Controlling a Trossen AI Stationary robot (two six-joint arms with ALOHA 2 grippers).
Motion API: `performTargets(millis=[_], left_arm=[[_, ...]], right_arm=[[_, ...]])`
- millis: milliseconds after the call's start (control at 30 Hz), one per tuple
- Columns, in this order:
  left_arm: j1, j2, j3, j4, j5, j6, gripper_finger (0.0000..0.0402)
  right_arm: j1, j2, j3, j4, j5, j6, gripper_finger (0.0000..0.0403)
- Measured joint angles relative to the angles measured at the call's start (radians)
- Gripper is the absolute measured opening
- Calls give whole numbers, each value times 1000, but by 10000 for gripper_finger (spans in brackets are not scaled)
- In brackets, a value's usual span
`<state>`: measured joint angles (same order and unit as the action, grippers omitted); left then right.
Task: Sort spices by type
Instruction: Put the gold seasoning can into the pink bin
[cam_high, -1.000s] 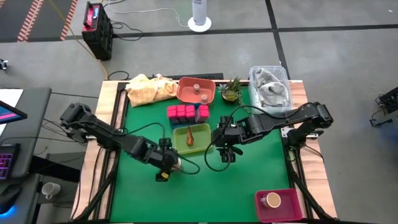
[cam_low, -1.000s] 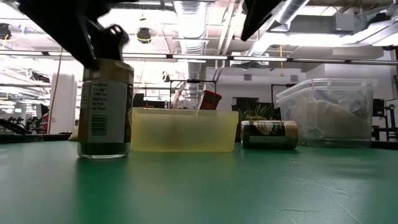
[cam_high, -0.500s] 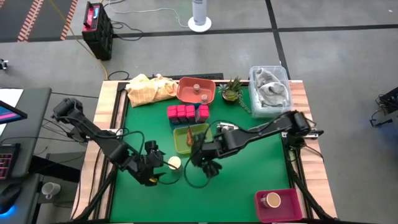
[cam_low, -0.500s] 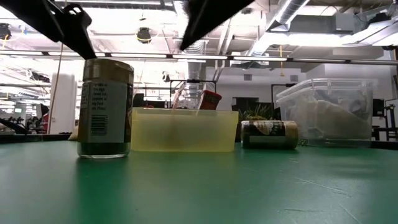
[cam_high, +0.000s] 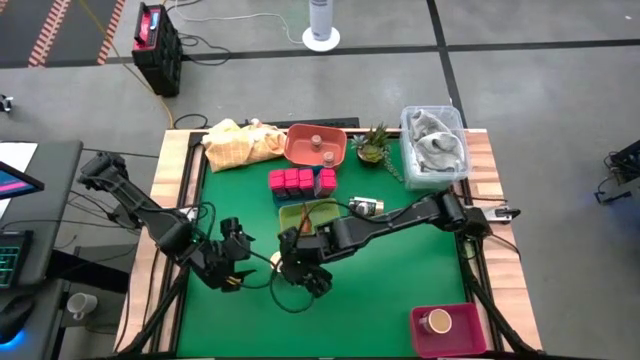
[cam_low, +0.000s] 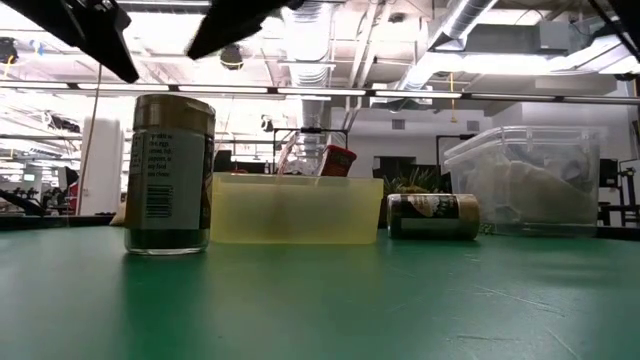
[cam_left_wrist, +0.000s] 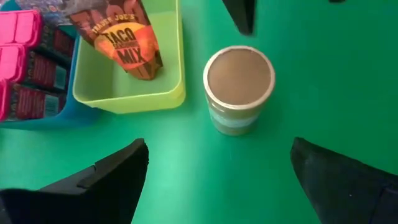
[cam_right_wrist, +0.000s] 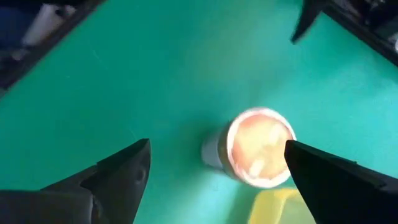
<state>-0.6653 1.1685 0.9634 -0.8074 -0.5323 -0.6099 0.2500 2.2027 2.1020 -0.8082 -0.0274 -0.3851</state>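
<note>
Green desk (cam_high: 400, 290), largest item on it the clear bin (cam_high: 434, 146) at the far right corner, crumpled grey stuff inside. Yellow cloth (cam_high: 240, 143) at far left corner, orange-pink tray (cam_high: 303, 152) beside it with a small tan jar (cam_high: 315, 141) and another small piece in it, green plant (cam_high: 372, 145) between tray and bin. Pink tray (cam_high: 470, 335) at the near right edge holds one mug. Mid-desk: row of pink boxes (cam_high: 297, 180) in a blue holder, and just in front a yellow-green tray (cam_left_wrist: 168, 99) holding a brown taco mix packet (cam_left_wrist: 119, 37). Upright spice jar (cam_left_wrist: 238, 90) with tan lid stands on bare desk just beside that tray's near left corner, touching nothing. Another dark jar (cam_low: 432, 215) lies on its side on the desk right of the tray. Left tool (cam_high: 229, 262) sits left of the upright jar, fingers spread wide, holding nothing, jar clear of both fingers (cam_left_wrist: 99, 180). Right tool (cam_high: 303, 268) reaches across from the right, hovering just over/beside the same jar, also wide apart and empty; right wrist view has the jar lid between its fingers (cam_right_wrist: 112, 174) but below them, no contact.
</note>
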Motion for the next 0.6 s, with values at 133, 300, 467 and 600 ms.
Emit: performTargets(millis=[133,300,467,600], left_arm=[[-2,-18,0,-2,-19,7,374],[-2,-17,0,-6,-21,7,369],[-13,-18,-29,6,-22,-9,367],[-22,-17,-98,14,-21,-52,366]], right_arm=[[-29,64,78,-21,-76,-6,399],[-38,123,159,-47,-83,-63,400],[-43,143,184,-39,-88,-77,400],[-58,145,181,-10,-87,-96,400]])
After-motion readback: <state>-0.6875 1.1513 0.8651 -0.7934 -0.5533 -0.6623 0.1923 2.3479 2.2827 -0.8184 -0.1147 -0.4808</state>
